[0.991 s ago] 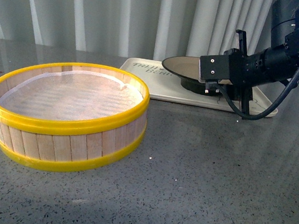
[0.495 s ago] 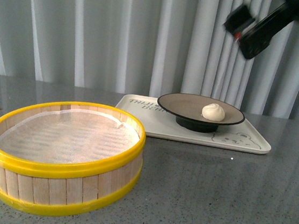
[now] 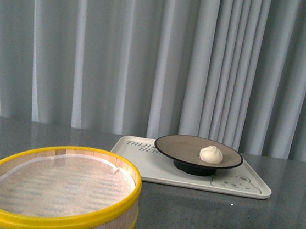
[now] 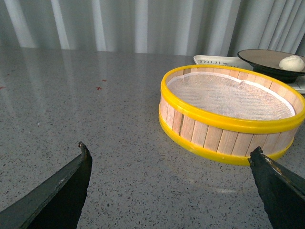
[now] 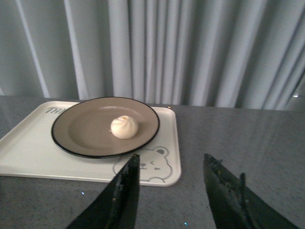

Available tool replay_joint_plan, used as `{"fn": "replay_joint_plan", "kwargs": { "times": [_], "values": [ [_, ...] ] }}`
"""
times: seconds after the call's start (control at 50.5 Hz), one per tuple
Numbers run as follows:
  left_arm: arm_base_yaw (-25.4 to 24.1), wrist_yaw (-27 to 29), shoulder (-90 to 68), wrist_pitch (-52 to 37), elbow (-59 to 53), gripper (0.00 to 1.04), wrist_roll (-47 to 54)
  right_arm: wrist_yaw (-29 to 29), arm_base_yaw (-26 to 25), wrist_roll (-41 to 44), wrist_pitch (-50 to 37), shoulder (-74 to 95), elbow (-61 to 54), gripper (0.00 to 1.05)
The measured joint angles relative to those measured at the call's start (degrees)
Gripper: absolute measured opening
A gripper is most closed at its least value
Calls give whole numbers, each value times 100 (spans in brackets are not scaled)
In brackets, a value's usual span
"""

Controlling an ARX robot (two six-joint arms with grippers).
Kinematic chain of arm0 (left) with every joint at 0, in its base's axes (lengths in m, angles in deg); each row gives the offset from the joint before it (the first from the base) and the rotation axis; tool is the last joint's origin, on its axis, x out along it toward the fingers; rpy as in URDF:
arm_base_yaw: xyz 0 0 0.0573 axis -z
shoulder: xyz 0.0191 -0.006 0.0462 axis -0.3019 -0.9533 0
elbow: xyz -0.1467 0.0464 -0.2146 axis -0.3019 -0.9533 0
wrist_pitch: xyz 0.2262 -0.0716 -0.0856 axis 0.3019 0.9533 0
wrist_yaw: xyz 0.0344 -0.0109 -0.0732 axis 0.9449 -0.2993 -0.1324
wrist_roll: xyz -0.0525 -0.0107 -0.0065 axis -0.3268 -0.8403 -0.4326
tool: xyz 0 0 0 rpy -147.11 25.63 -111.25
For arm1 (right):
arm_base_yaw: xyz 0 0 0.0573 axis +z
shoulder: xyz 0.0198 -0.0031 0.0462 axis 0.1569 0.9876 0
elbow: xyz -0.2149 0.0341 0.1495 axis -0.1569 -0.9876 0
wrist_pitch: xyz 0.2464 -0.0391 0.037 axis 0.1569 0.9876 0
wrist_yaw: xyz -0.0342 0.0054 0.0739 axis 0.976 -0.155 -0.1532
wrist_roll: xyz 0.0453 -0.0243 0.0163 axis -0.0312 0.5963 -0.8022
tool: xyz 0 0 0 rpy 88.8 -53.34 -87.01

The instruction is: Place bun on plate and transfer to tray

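The bun [image 3: 211,154] is sitting on the plate [image 3: 182,147], a bit toward the robot's right of the plate's middle, and the plate itself sits on the tray [image 3: 152,169], so all 3 are stacked up on the grey speckled table [image 3: 240,224] in front of the pale curtain [image 3: 121,50]. From the right wrist view you get a nice look down at it: the bun [image 5: 124,127] is upright with its pleated top up, the plate [image 5: 81,129] covers much of the tray [image 5: 28,152], and the little bear drawing [image 5: 153,162] is on the bare part of the tray nearest that camera. The right gripper [image 5: 170,179] hangs apart from the tray with its jaws spread and nothing between them, both dark fingers showing near the tray's edge in that shot. The left gripper [image 4: 171,174] is spread wide too, also empty, over bare table with the steamer basket [image 4: 228,121] beyond it (yellow rims, wooden slat wall, a white liner inside, nothing else in it that I can see). In the front view the basket [image 3: 54,208] sits nearer the camera and to the left of the tray, not touching it, and only a dark bit of the right gripper shows there, at the right edge.
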Motion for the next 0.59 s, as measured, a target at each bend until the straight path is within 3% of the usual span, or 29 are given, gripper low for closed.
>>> {"fn": "replay_joint_plan", "kwargs": {
  "times": [0.158, 0.436, 0.495, 0.594],
  "values": [
    [0, 2, 0, 0, -2, 98, 0, -275, -216, -39, -407, -675, -1226, 1],
    [0, 0, 0, 0, 0, 98, 0, -468, -444, -55, -560, -1495, -2210, 2],
    [0, 0, 0, 0, -2, 98, 0, -817, -675, -55, -555, -1714, -2417, 2],
    [0, 0, 0, 0, 0, 98, 0, -848, -850, -59, -463, -2129, -2723, 2]
  ]
}}
